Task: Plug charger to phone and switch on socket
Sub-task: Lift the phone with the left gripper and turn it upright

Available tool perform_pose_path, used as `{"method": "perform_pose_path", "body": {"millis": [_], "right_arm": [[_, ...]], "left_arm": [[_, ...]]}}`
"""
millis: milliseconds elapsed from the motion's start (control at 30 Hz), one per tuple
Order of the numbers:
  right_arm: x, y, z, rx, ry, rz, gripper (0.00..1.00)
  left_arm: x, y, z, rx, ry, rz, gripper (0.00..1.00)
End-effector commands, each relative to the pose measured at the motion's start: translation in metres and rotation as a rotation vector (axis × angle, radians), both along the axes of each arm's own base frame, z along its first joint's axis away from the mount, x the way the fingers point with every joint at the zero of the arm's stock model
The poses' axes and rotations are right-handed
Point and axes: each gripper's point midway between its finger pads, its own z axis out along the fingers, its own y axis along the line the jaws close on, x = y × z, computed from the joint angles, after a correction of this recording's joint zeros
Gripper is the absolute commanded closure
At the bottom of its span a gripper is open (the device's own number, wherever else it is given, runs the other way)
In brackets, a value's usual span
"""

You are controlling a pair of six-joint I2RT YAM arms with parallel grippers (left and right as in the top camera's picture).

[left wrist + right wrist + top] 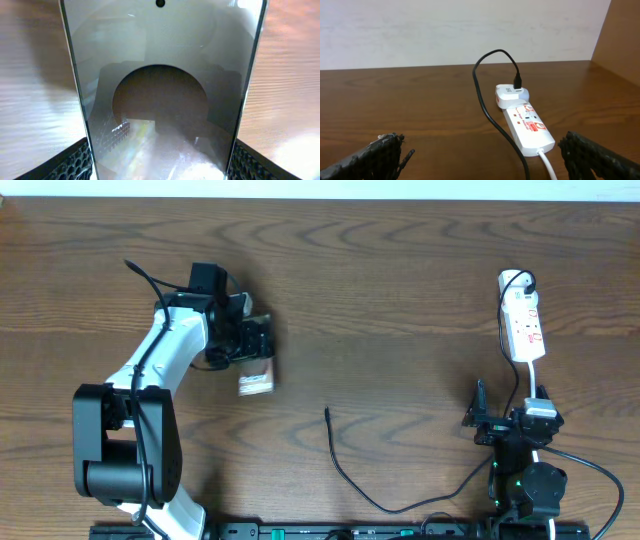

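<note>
The phone (258, 378) is held above the table, left of its centre, with my left gripper (250, 345) closed over its far end. In the left wrist view the phone's glossy face (160, 75) fills the frame. Both black finger pads (72, 162) press its long edges, so the left gripper (160, 162) is shut on it. The charger's thin black cable (345, 475) ends in a loose plug tip (327, 412) at mid-table. At the far right lies the white socket (522, 320) (527, 125). My right gripper (510, 418) (482, 155) stands wide open and empty just in front of the socket.
A white adapter (511, 96) is plugged into the socket's far end, and the black cable (485, 110) loops out of it toward me. The socket's white cord (547, 165) leaves its near end between my right fingers. A pale wall stands behind the table.
</note>
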Motion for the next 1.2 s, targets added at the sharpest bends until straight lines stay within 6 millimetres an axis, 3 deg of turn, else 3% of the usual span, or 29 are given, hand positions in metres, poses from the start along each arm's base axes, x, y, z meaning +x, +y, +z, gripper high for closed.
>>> {"method": "perform_pose_path", "body": {"millis": [0,133,300,600,867,1167], "right_arm": [[0.0,-0.001,0.0,0.013,-0.003,-0.007,0.01],[0.0,-0.001,0.0,0.013,-0.004,-0.007,0.01],[0.0,-0.001,0.0,0.013,-0.004,-0.007,0.01],[0.0,-0.001,0.0,0.013,-0.004,-0.007,0.01],[0.0,-0.001,0.0,0.013,-0.004,-0.007,0.01],[0.0,-0.001,0.0,0.013,-0.003,-0.007,0.01]], "left_arm": [[0.011,-0.049,0.054,-0.35,-0.018,0.037,0.93],[0.022,-0.072,0.084,-0.577,0.046,0.139,0.93],[0.032,-0.085,0.11,-0.747,0.169,0.272,0.93],[0.037,-0.101,0.159,-0.988,0.326,0.278,0.93],[0.028,-0.097,0.179,-1.075,0.466,0.269,0.93],[0.031,-0.085,0.183,-1.099,0.531,0.323,0.92]]}}
